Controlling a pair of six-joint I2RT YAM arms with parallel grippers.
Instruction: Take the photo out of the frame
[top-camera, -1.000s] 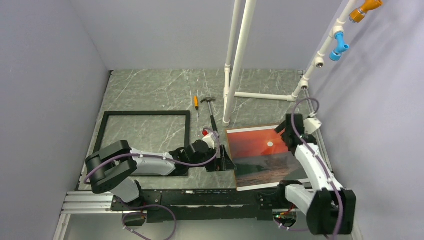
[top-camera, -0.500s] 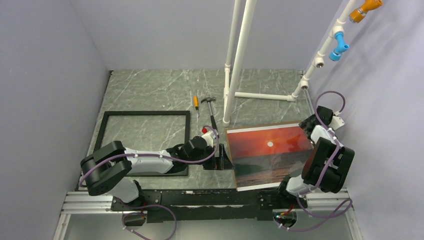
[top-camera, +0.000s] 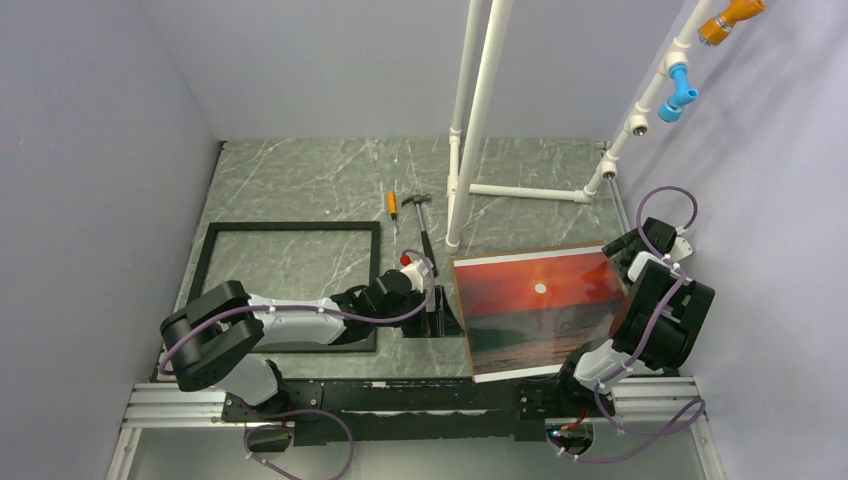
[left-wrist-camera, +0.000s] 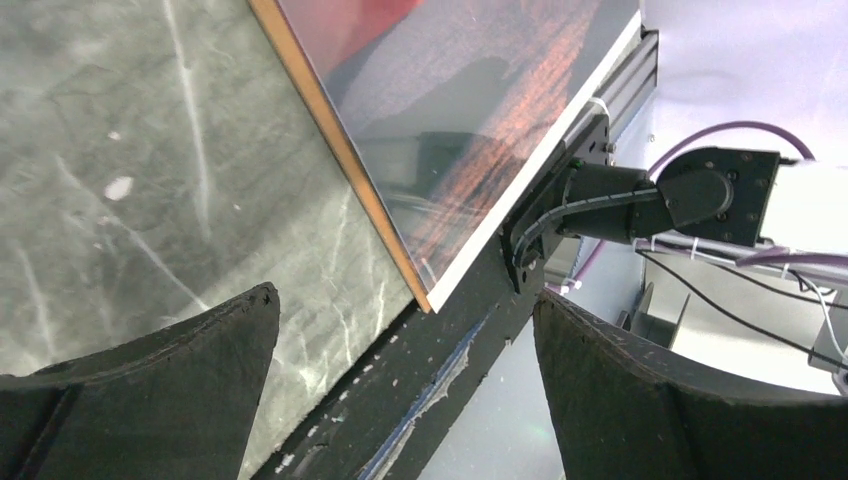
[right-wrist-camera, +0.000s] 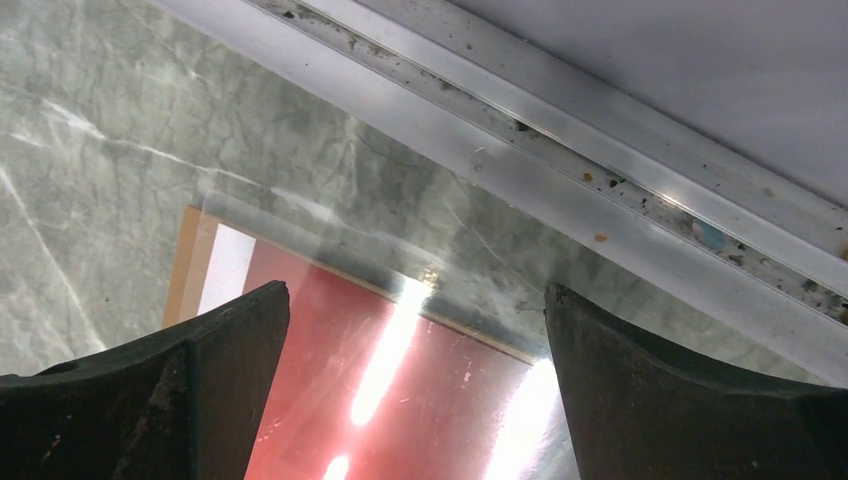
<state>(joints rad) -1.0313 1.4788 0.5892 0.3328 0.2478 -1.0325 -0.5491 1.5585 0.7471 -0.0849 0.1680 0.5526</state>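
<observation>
The photo (top-camera: 535, 310), a red-orange sunset print with a small white sun, lies face up on the right of the table, outside the frame. The black frame (top-camera: 290, 227) lies flat at the left with bare table showing inside it. My left gripper (top-camera: 440, 315) is open and empty just left of the photo's left edge. In the left wrist view the photo's near corner (left-wrist-camera: 470, 90) lies ahead of the gripper (left-wrist-camera: 405, 295). My right gripper (top-camera: 628, 258) is open and empty at the photo's far right corner. The right wrist view shows its gripper (right-wrist-camera: 415, 295) above the glossy print (right-wrist-camera: 400, 410).
A black-handled hammer (top-camera: 425, 235) and an orange screwdriver (top-camera: 392, 205) lie behind the left gripper. White pipe uprights (top-camera: 470, 120) stand at the back centre and right. An aluminium rail (right-wrist-camera: 600, 130) runs along the table's right edge. The arms' mounting rail (top-camera: 400, 400) runs along the front.
My right arm has drawn back off the photo to its far right corner and folded up. My left gripper has shifted slightly left. The photo has stayed in place.
</observation>
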